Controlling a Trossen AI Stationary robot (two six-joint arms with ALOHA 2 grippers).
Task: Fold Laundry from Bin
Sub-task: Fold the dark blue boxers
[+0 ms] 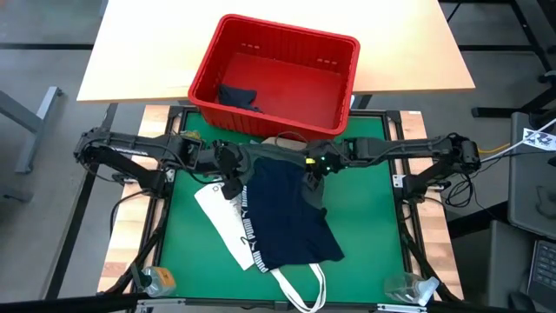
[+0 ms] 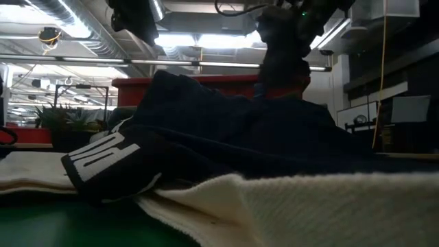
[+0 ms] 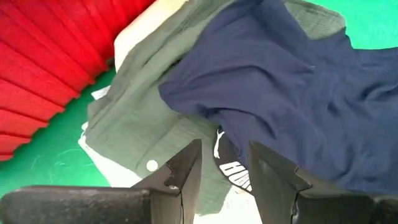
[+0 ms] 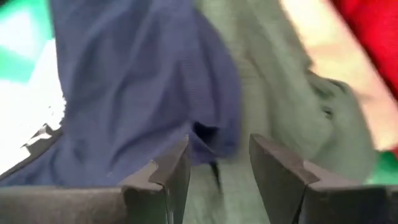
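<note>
Dark navy shorts (image 1: 282, 217) with white lettering lie spread on the green mat, their far part resting on an olive shirt (image 1: 282, 152) bunched against the red bin (image 1: 278, 69). A dark garment (image 1: 236, 96) lies inside the bin. My left gripper (image 1: 233, 184) hovers open over the shorts' left far corner; in its wrist view the fingers (image 3: 225, 165) stand above the shorts (image 3: 298, 81) and the shirt (image 3: 143, 124). My right gripper (image 1: 313, 178) hovers open over the shorts' right far corner (image 4: 219, 158), above the shorts' edge (image 4: 137, 87) and the shirt (image 4: 273, 81).
A white tote bag (image 1: 228, 230) lies under the shorts' left and near side, its handles at the mat's near edge. A bit of beige cloth (image 1: 287, 137) shows by the bin's near wall. Small clear objects sit at the near corners (image 1: 156, 280) (image 1: 408, 287).
</note>
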